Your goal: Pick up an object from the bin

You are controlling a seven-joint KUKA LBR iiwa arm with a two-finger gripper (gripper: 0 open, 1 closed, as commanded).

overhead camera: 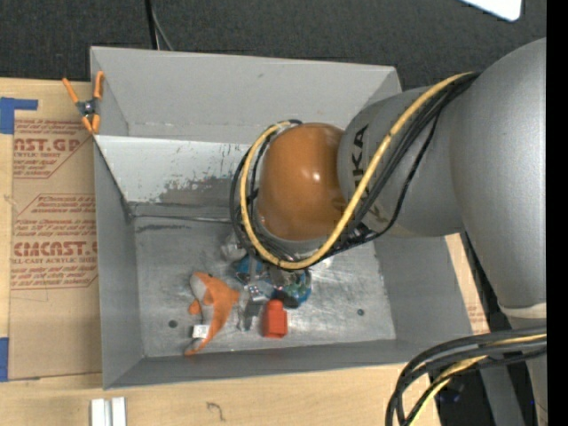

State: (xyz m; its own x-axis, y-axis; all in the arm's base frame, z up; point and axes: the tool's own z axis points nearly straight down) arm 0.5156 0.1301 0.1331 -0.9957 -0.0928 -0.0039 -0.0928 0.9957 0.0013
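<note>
Your arm (461, 176) hangs over red block (273, 319) and orange toy (213, 302); grip state, cannot tell; likely approach, closing next.

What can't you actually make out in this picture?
- Bin floor under the orange wrist cover: hidden by the arm in the camera view.
- Blue and dark bits beside the red block: too small and heaped to name.
- Orange floppy thing: its kind is unclear.

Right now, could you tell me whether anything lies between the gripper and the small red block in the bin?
Nothing visible does; the gripper sits just beside the red block, and the orange toy lies clear to one side.
</note>
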